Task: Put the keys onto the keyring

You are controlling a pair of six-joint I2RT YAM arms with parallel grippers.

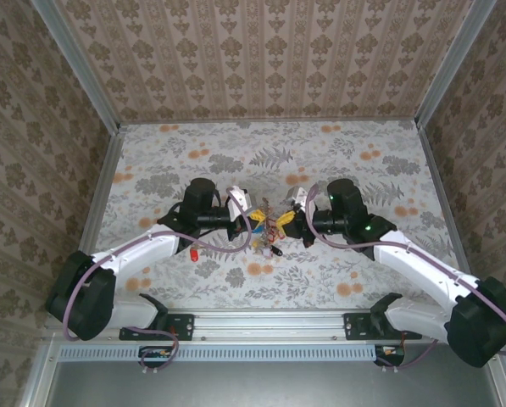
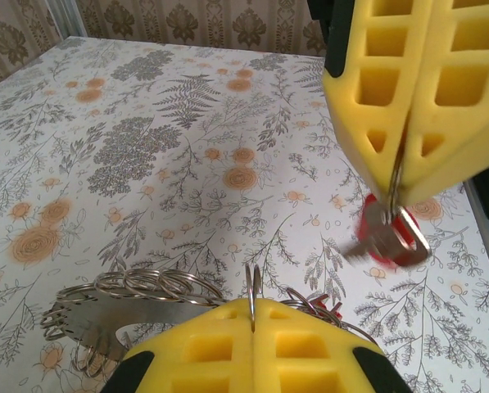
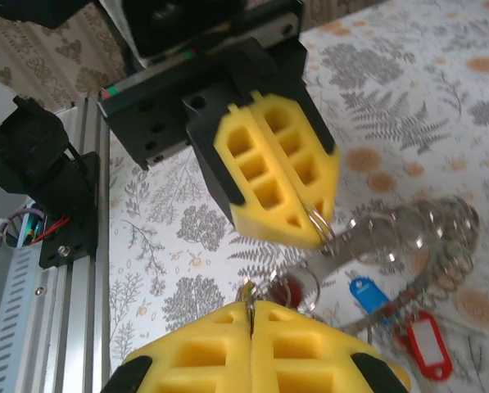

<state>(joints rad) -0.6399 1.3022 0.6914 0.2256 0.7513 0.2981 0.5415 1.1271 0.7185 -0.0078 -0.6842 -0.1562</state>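
Floral surface (image 1: pixel 337 157); left tool (image 2: pixel 252 307) clamped closed on a loop of the keyring (image 2: pixel 88 315), right tool (image 2: pixel 396 192) clamped closed on the ring carrying a red key (image 2: pixel 385 237).

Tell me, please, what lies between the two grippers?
In the top view, a cluster of keys and small rings sits between the left gripper and right gripper; each gripper is shut on one of the rings.
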